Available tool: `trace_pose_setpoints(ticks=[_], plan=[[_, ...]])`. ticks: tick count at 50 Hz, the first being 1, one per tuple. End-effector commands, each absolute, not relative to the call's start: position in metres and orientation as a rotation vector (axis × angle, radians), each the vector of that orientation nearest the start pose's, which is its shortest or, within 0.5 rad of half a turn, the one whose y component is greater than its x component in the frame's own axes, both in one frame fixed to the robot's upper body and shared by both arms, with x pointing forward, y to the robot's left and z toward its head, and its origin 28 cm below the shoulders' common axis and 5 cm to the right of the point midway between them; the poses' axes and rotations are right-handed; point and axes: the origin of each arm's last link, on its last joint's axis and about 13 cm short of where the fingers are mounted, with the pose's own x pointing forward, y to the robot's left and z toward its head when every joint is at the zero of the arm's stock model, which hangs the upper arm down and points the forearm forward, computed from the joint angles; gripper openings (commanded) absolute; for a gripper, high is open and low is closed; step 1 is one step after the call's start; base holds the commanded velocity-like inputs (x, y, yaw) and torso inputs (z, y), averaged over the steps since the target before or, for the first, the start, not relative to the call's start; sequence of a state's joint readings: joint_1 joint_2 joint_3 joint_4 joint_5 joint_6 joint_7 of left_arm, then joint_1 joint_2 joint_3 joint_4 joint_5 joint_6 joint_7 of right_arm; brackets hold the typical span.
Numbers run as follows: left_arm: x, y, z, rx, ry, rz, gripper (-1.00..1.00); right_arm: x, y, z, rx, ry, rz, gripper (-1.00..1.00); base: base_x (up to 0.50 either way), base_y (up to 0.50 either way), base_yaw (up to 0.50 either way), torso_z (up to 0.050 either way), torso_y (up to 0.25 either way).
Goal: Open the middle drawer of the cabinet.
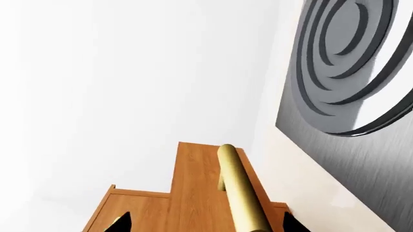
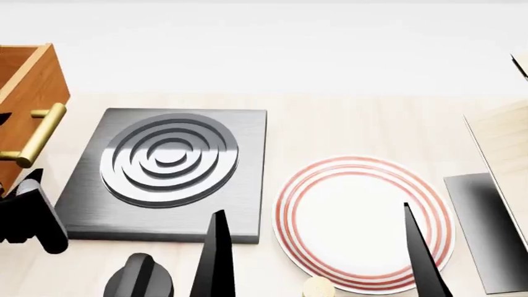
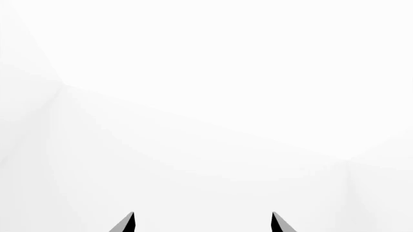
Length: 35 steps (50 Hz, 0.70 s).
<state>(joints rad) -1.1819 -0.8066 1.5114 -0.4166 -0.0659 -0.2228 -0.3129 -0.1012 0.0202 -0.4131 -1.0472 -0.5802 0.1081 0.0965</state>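
A: The cabinet (image 2: 29, 80) is sitting at the far left edge of the head view, on the worktop (image 2: 363, 124) just beside the stove plate (image 2: 169, 167). One drawer (image 1: 206, 193) is jutting out past the wood around it, with its brass handle (image 1: 240, 193) running along the front.

B: Is that the middle drawer?

A: Probably, but only a corner of the cabinet is showing, so the count of drawers is not possible from here. It is looking partly pulled out, going by the step in the wood behind it in the left wrist view. How much travel is left, nobody can say.

B: And the left hand (image 1: 206, 223)?

A: Its two dark fingertips (image 1: 123, 223) are poking up on either side of the handle, with the bar running between them. The gap is looking wider than the bar, so the hand is reading as spread around it rather than pinching it. Whether the pads are touching brass is hidden.

B: So the pull is in progress?

A: That is the likely reading: bar bracketed, drawer partway out, more pulling to do.

B: The right hand (image 3: 201, 223)?

A: It is hanging open over the plate (image 2: 363, 216) in the head view, fingertips well apart, holding nothing, and facing blank white in its own camera.
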Motion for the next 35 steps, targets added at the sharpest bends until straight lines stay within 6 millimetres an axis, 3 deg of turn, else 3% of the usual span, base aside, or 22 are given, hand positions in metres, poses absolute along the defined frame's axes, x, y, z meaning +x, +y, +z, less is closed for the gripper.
trace_pose_setpoints(ticks=[1, 12, 20, 28, 35], plan=[[0.35, 0.338, 0.151, 1.484, -0.145, -0.079, 1.0, 0.126, -0.06, 0.198, -0.298, -0.905, -0.037, 1.0, 0.0, 0.0, 0.0, 0.0, 0.0], [0.337, 0.337, 0.126, 1.478, -0.085, -0.125, 1.0, 0.126, -0.06, 0.198, -0.298, -0.909, -0.04, 1.0, 0.0, 0.0, 0.0, 0.0, 0.0], [0.332, 0.335, 0.117, 1.453, -0.069, -0.16, 1.0, 0.126, -0.06, 0.198, -0.299, -0.908, -0.04, 1.0, 0.0, 0.0, 0.0, 0.0, 0.0], [0.331, 0.331, 0.13, 1.414, -0.155, -0.111, 1.0, 0.125, -0.06, 0.198, -0.3, -0.907, -0.04, 1.0, 0.0, 0.0, 0.0, 0.0, 0.0], [0.316, 0.323, 0.151, 1.342, -0.295, -0.056, 1.0, 0.125, -0.06, 0.197, -0.302, -0.907, -0.04, 1.0, 0.0, 0.0, 0.0, 0.0, 0.0]])
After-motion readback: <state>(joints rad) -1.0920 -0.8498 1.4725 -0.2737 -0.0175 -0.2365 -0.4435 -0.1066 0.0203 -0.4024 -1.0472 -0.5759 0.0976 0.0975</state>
